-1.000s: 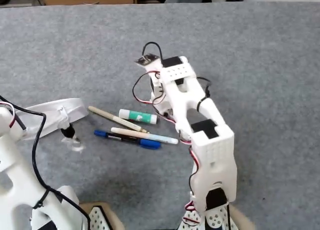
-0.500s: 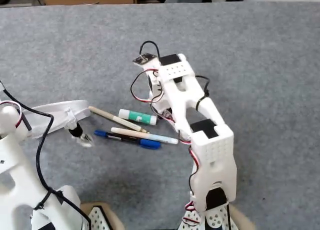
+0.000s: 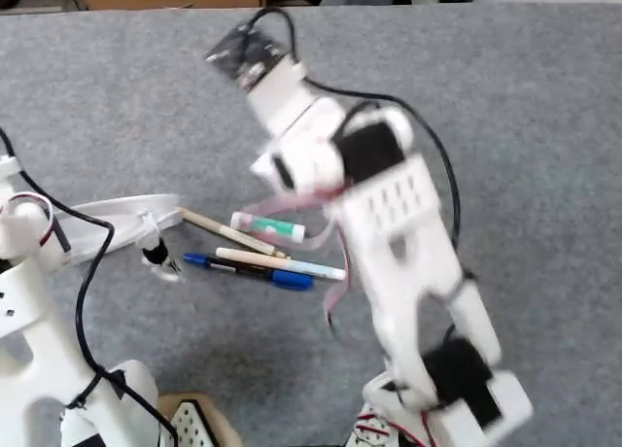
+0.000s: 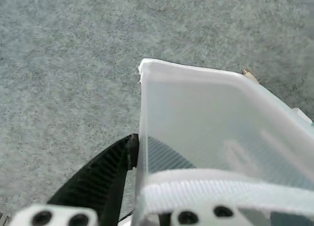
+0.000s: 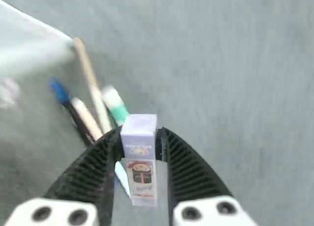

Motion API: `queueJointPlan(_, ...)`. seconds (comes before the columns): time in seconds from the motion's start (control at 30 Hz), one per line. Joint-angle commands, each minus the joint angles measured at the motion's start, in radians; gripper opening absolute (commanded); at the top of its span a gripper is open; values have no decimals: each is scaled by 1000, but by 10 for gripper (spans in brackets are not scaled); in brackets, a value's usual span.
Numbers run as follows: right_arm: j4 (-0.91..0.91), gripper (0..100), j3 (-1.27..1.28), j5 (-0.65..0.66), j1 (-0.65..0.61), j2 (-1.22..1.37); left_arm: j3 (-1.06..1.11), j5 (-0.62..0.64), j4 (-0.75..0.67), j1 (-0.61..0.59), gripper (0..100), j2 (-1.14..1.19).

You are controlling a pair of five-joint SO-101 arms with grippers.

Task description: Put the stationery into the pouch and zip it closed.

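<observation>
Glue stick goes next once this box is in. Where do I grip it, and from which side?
Likely from above, pinching the glue stick across its green middle. It lies flat, free on its far side; the pencil runs close along its near side, so mind that finger.

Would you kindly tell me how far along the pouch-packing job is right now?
Early. Done: the left gripper is shut on the translucent white pouch. In hand: the right gripper clamps a small white printed block, likely an eraser. Left: the wooden pencil, green-banded glue stick, blue pen and cream pen lie on the grey felt table, then zipping.
</observation>
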Motion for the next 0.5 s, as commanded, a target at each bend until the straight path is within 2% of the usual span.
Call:
queueJointPlan(0.0, -71, 12, -41, 0, -103, -179, -28, 41, 9, 68, 27, -5)
queueJointPlan(0.23, -178, 12, -25, -120, -186, -326, -39, 169, 11, 226, 27, -5)
queueJointPlan(0.47, -262, 12, 35, -150, -382, -325, -33, 169, 9, 236, 27, -5)
